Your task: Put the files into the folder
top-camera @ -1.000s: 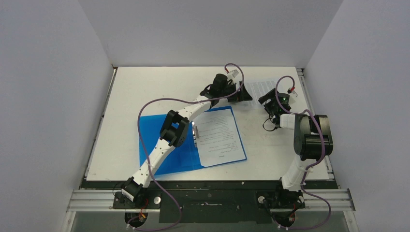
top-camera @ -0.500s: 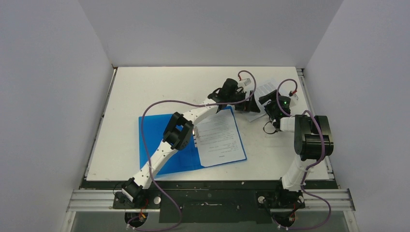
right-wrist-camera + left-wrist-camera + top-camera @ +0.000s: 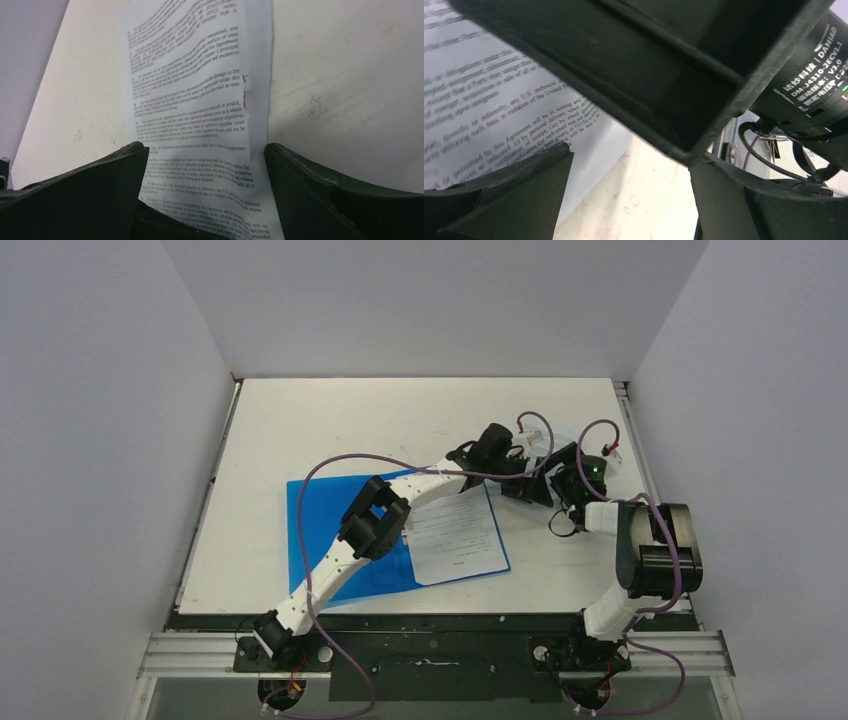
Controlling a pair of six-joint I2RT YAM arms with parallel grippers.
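The blue folder (image 3: 330, 510) lies open on the counter (image 3: 300, 420). One printed sheet (image 3: 455, 540) rests on its right half, long axis running near to far and slightly tilted. The second sheet (image 3: 200, 115) lies curled just right of the folder, lengthwise between the wide-apart fingers of the right gripper (image 3: 206, 147). The left gripper (image 3: 631, 160), also open, hovers by that sheet's corner.

Motor casing (image 3: 809, 65): white print, look, "DAMIAO", Chinese characters, "DM-J4310-2EC V1.1", "V3.0".
Sheet (image 3: 499, 110), left wrist view: "this Agreement will be in writing and", "by personal delivery".
Sheet (image 3: 200, 110), right wrist view: "Agreement", "proprietary", "objectives", "export", "delivered"; the rest is too fine.
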